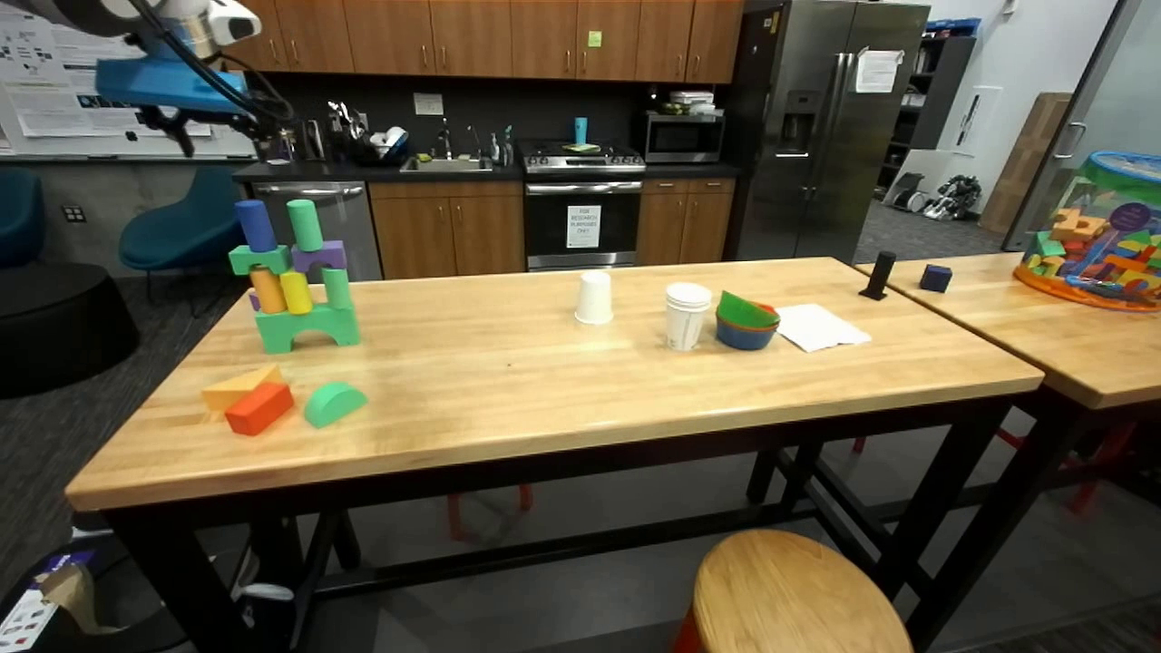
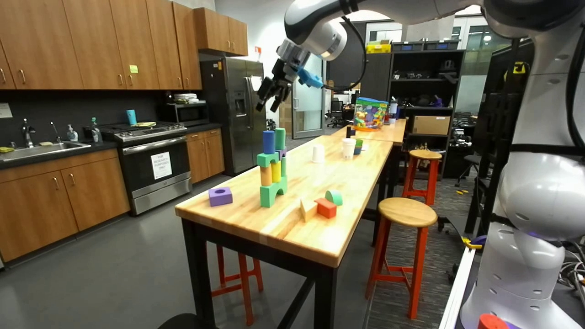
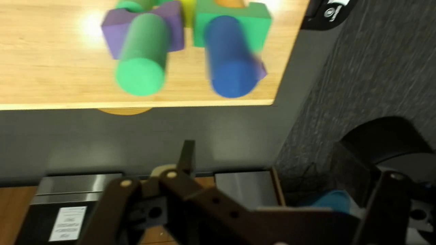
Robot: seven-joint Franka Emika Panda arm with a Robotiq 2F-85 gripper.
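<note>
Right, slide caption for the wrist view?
Green cylinder on purple notched block, blue cylinder on green notched block, open black gripper in foreground.

The Franka Emika Panda arm (image 2: pixel 541 114) is held raised and outstretched, its wrist (image 2: pixel 295 52) tilted; the Robotiq gripper (image 2: pixel 267 108) is pointed downward at a slant, its fingers (image 3: pixel 187 156) spread wide apart.

"FOR RESEARCH PURPOSES ONLY" is printed on a white rectangular paper sheet (image 2: pixel 161 165), fixed to the black glass oven door (image 2: pixel 140 170), lower than the black gripper (image 2: pixel 267 108) in both exterior views; its lines are blurred in the wrist view; on the white paper posters (image 1: pixel 56 82) behind the gripper and the white paper page (image 1: pixel 878 71) on the dark steel refrigerator (image 1: pixel 821 172), well apart from it, the print is too small.
</note>
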